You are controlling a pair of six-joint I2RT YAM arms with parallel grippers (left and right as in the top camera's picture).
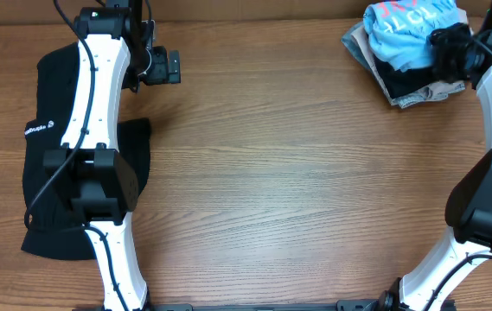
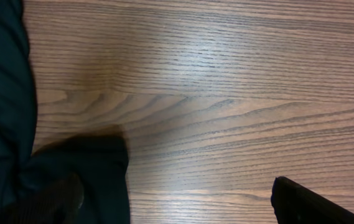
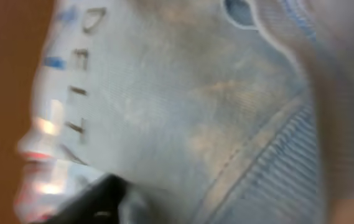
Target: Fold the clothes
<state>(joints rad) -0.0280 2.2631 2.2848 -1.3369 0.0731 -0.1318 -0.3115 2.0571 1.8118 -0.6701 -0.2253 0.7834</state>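
Note:
A loose black garment [image 1: 42, 164] with a small white logo lies spread at the table's left edge, partly under my left arm. My left gripper [image 1: 166, 66] hangs just right of its top corner, open and empty. In the left wrist view the left finger [image 2: 58, 199] is over the black cloth [image 2: 2, 93], and bare wood lies between the two fingers. A light blue T-shirt [image 1: 410, 30] with white and red lettering tops a pile at the far right. My right gripper [image 1: 447, 45] is on it. The blurred right wrist view is filled with blue fabric [image 3: 177, 93], and one finger [image 3: 93, 199] stands well off to the side.
Under the blue T-shirt lie folded dark and grey-beige clothes [image 1: 418, 86], near the table's back edge. Wood-grain tabletop [image 1: 297, 173] stretches between the two arms. Both arm bases stand at the front edge.

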